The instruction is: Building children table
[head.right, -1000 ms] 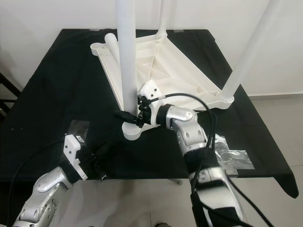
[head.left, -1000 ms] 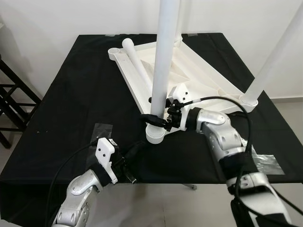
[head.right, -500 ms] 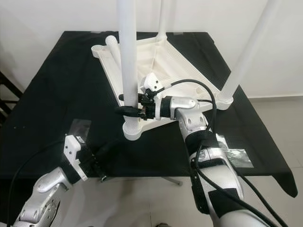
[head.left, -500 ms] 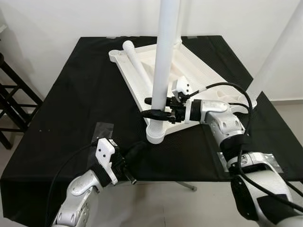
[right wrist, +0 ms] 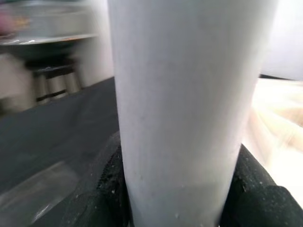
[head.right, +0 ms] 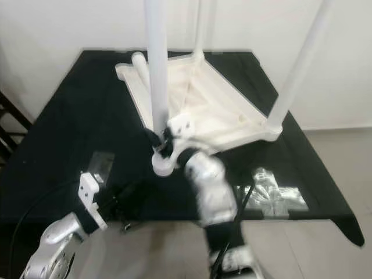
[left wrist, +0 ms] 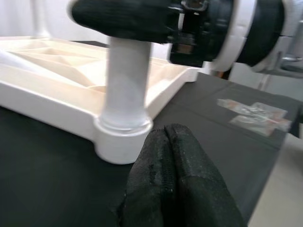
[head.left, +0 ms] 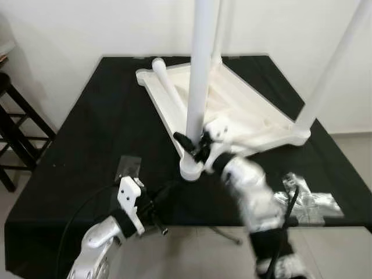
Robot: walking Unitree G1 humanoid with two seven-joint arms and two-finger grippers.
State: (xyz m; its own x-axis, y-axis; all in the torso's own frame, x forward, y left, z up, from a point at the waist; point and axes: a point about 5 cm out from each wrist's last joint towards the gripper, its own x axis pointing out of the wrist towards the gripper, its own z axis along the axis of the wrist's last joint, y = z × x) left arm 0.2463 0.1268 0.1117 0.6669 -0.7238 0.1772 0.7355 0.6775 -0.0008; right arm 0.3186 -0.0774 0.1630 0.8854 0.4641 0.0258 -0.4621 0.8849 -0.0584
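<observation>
The white children's table top (head.left: 250,113) lies upside down on the black-covered table (head.left: 99,128), with legs standing up from its corners. My right gripper (head.left: 194,143) is shut on the near leg (head.left: 200,70) just above its socket (head.left: 192,170). In the right wrist view that near leg (right wrist: 180,94) sits between the black fingers (right wrist: 102,194). My left gripper (head.left: 160,197) hovers at the table's front edge, short of the socket. Its fingertips (left wrist: 166,142) are pressed together with nothing between them.
A loose white leg (head.left: 165,87) lies along the top's left rim. Upright legs stand at the right corner (head.left: 331,70) and the far corner (head.left: 222,29). Crumpled silver tape (head.left: 308,199) lies on the cloth at the right, and a black stool (head.left: 14,133) stands beside the table's left side.
The camera has shifted and the view is blurred. My right arm has swung round toward the front edge, its gripper still on the near leg. The left arm has barely moved.
</observation>
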